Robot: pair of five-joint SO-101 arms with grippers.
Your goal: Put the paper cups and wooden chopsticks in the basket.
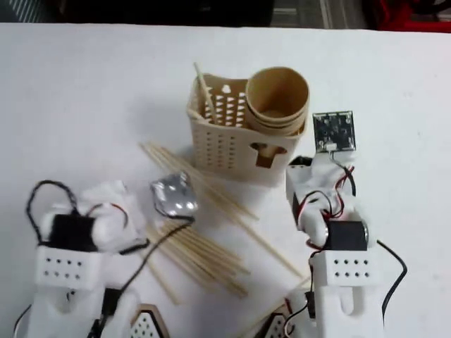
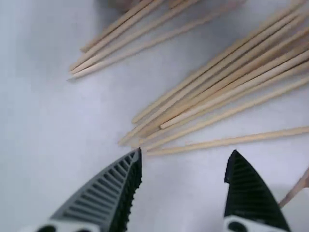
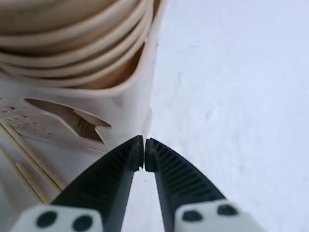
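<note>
- While your left tool (image 2: pixel 183 166) hangs low over the white tabletop (image 1: pixel 91 91), its two ribbed fingers stand wide apart with nothing between them.
- Just beyond its fingertips lies a fanned bundle of thin, pale wooden chopsticks (image 2: pixel 217 96). The nearest stick lies across the gap between the tips, and you cannot tell whether it touches them.
- From the high view, you see those wooden chopsticks (image 1: pixel 204 257) spread loose on the tabletop between your two arms, in front of the basket. A few long ones run slantwise along the basket's front, toward the right arm.
- The cream, perforated plastic basket (image 1: pixel 225 144) stands upright near the middle of the tabletop.
- A stack of tan paper cups (image 1: pixel 277 95) sits nested inside the basket's right half, mouth up, with the rims rising above the basket wall.
- One single chopstick (image 1: pixel 204 88) leans in the basket's left half, its end poking above the rim.
- Your right tool (image 3: pixel 144 153) is closed, its fingertips pressed together and gripping nothing.
- It sits just beside the basket's (image 3: pixel 120 111) front right corner, below the paper cups (image 3: pixel 72 43), over bare tabletop.
</note>
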